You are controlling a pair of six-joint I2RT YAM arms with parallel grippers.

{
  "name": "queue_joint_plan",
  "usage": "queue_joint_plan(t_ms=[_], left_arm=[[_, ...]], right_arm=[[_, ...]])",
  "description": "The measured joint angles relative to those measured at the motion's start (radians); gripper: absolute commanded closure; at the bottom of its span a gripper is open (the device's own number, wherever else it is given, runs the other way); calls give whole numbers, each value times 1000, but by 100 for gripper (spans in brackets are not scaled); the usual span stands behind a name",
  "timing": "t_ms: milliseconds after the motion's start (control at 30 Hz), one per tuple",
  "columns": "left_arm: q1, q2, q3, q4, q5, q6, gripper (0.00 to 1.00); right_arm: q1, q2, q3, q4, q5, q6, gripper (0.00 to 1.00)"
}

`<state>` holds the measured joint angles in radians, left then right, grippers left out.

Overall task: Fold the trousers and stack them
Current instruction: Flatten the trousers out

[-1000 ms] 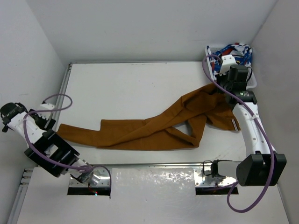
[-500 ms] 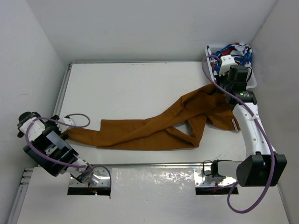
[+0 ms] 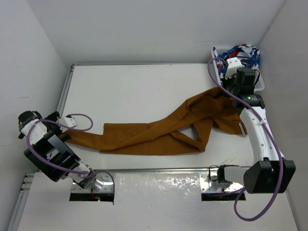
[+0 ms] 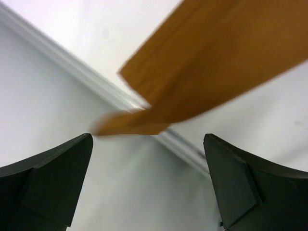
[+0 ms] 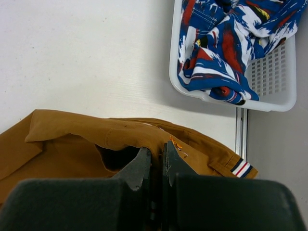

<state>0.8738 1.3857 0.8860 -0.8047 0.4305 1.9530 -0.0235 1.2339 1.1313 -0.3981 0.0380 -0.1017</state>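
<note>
The mustard-brown trousers (image 3: 159, 132) lie stretched across the table, legs running to the left and waist at the right. My right gripper (image 5: 156, 156) is shut on the waist edge of the trousers (image 5: 96, 139) and holds it raised near the basket. My left gripper (image 4: 149, 159) is open and empty at the table's left edge, just short of the leg cuffs (image 4: 192, 72). In the top view the left gripper (image 3: 62, 132) sits beside the cuff end (image 3: 82, 138).
A white basket (image 3: 262, 84) at the far right corner holds a blue-red-white patterned cloth (image 5: 231, 38). A metal rail (image 4: 96, 82) runs along the table's left edge, next to the white side wall.
My left arm has swung in toward the leg cuffs and the cuff end has not moved. The right arm has held still with the waist.
</note>
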Motion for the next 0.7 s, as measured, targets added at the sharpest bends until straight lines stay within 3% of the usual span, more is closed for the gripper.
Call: queue_joint_plan(t_ms=[200,267,333,367,400,567,700], left_arm=[[-53,4,-12,91,-37,-33,1],[-64,11,-24,97,-48,-39,5],[-72,22,-28,90,-64,-38,38],[-75,28,-30,82,-82,-36,62],[-78,34,-32,76,-99,-32,100],[-89,59,-4,6,-180,-68,100],[-86,142,279,-294,-209,-148,100]], right_arm=[[0,0,-1,0,-11,-2,100],[0,0,-1,0,-13,-2,100],[0,0,-1,0,-13,-3,100],[0,0,-1,0,-13,-3,100],[0,0,-1,0,-13,-3,100],[0,0,-1,0,-13,-4,100],[0,-2,0,-8,-11,-4,100]])
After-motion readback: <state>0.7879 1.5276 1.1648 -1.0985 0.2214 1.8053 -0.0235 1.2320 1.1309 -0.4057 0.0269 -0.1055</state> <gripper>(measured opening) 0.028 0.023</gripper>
